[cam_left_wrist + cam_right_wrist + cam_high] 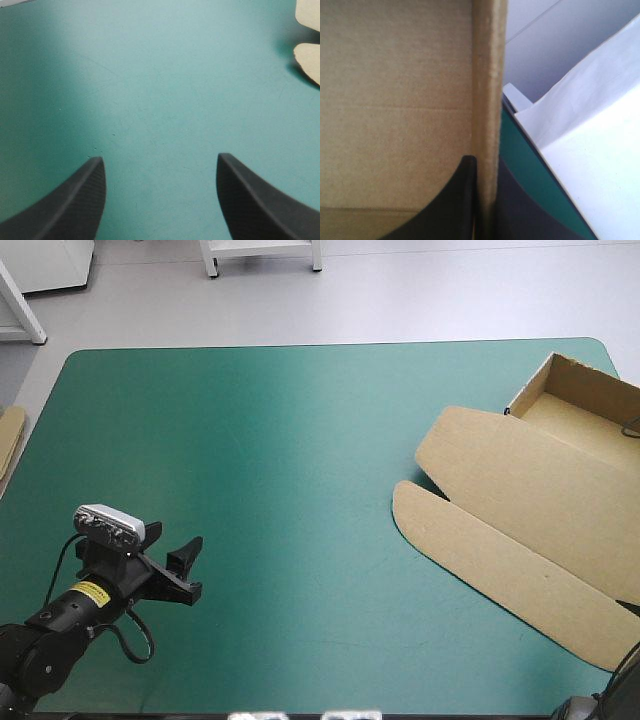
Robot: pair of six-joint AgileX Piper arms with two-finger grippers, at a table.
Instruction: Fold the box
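While spare board (pixel 8 438) sits at the table's (pixel 250 430) left edge, your left jaws stand released over bare table at the near left, well apart from the box (pixel 520 510). It lies to their right, by the right edge: matte brown board, faintly ribbed, with two round-ended flaps lying flat. Their long axis slants from mid-table toward the near right corner, and walls are raised at the far end. Your right jaws are clenched on one upright wall (pixel 487 75), a finger on each face. The right arm looks nearer; the left must cross the table.
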